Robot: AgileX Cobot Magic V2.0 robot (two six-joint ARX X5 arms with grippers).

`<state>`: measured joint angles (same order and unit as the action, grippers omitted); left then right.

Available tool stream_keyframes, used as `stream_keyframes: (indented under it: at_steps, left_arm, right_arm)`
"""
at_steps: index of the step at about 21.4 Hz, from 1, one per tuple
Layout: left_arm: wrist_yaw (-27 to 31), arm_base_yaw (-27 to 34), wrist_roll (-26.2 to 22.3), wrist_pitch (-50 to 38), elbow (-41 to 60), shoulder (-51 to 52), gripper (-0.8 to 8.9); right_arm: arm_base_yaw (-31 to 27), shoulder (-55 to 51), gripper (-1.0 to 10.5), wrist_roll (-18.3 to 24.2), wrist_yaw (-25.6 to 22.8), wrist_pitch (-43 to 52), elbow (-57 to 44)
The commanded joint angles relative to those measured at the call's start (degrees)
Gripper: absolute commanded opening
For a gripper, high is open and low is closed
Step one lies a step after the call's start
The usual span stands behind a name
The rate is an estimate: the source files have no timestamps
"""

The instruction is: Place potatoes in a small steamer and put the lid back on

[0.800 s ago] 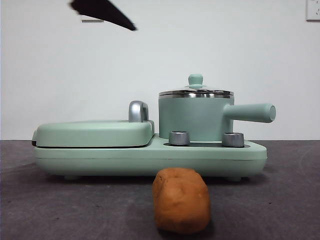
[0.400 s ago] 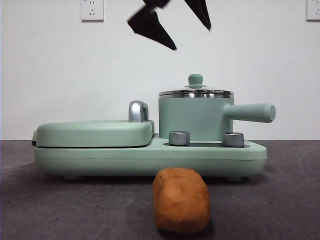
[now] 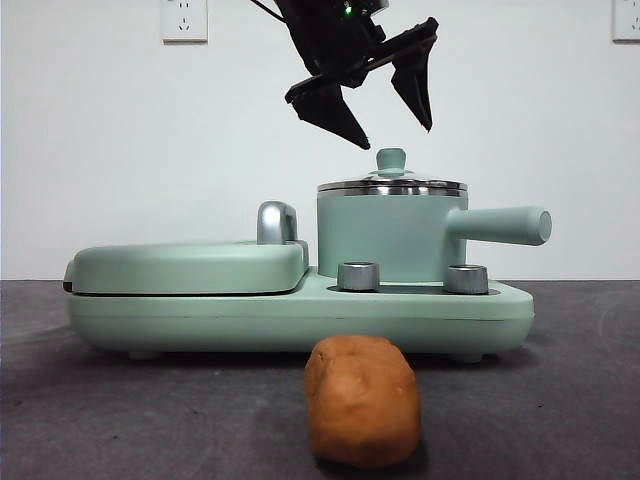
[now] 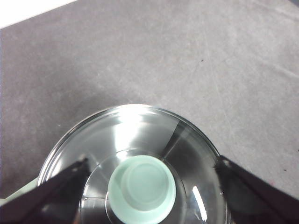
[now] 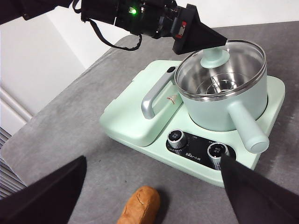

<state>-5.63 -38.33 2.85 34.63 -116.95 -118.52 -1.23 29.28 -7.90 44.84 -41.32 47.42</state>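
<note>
The left end effector point(image 3: 392, 128) hangs wide open just above the lid point(image 3: 392, 185), gripping nothing. The lid sits on the steamer point(image 3: 385, 235). The potato point(image 3: 361, 400) lies at the worktop's front edge; the right end effector point(image 5: 154, 186) is open and empty.

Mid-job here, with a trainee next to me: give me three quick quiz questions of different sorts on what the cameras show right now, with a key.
1. True or false: the glass lid sits on the small steamer.
2. Multiple choice: the left gripper is
A. shut on the potato
B. open, just above the lid's knob, not touching it
C. holding the steamer's side handle
3. Fill in: the potato lies on the table, on the near side of the ____ dials.

Key
1. True.
2. B. The left wrist view shows the knob between the spread jaws.
3. Steel. The right gripper waits open, higher up.
</note>
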Motion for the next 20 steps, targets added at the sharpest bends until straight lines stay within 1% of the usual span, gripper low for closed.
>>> stream_keyframes:
  at_steps: [1, 5, 19, 20]
  left_arm:
    - [0.35, -0.63, -1.62, -0.13, -1.95, -1.88, 3.93]
    - [2.93, -0.63, -2.03, 0.52, -1.95, -1.90, 3.93]
    - [2.93, -0.72, -2.89, 1.77, -1.95, -3.72, 3.92]
    - [2.91, -0.76, -2.91, 1.77, -1.95, -3.76, 3.74]
  right_arm:
    - [0.02, 0.22, 4.6, -0.44, -0.04, 0.59, 0.92]
    - [0.02, 0.22, 4.6, -0.44, -0.09, 0.59, 0.92]
    - [0.02, 0.22, 4.6, -0.44, -0.31, 0.63, 0.92]
    - [0.02, 0.22, 4.6, -0.44, -0.31, 0.63, 0.92]
